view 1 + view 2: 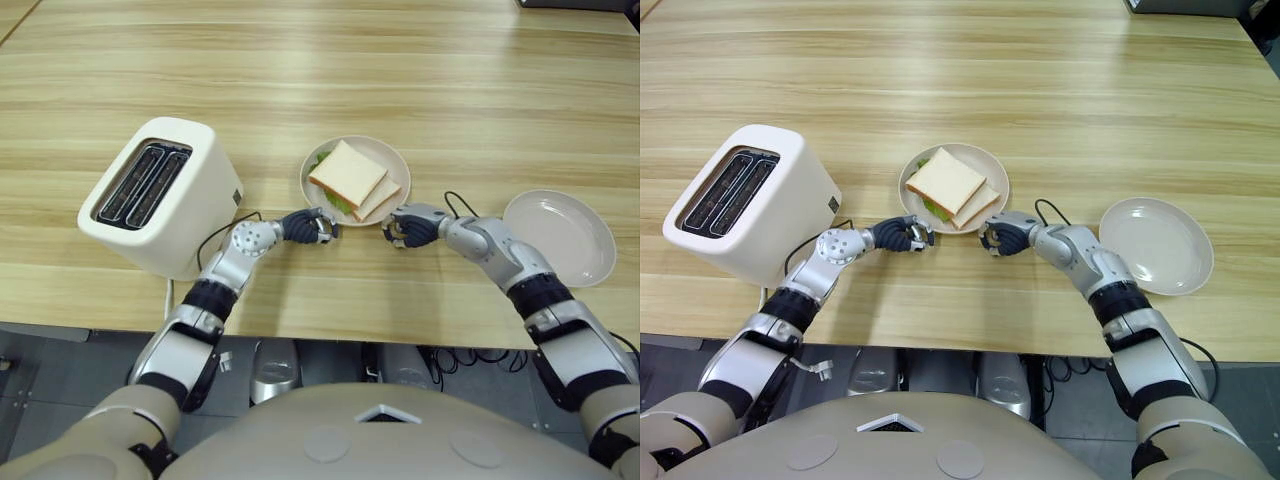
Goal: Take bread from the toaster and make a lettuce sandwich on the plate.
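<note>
A cream toaster (160, 195) stands at the left of the wooden table, both slots looking dark and empty. On a round beige plate (396, 160) in the middle lies a sandwich (349, 177): two bread slices with green lettuce (335, 201) showing between them. My left hand (306, 226) rests on the table just in front of the plate's near-left rim, fingers curled, holding nothing. My right hand (413, 227) sits just in front of the plate's near-right rim, fingers also curled on nothing.
A second, bare beige plate (559, 236) lies at the right, beside my right forearm. The toaster's white cord (222, 233) hangs off the table's near edge. The far half of the table is bare wood.
</note>
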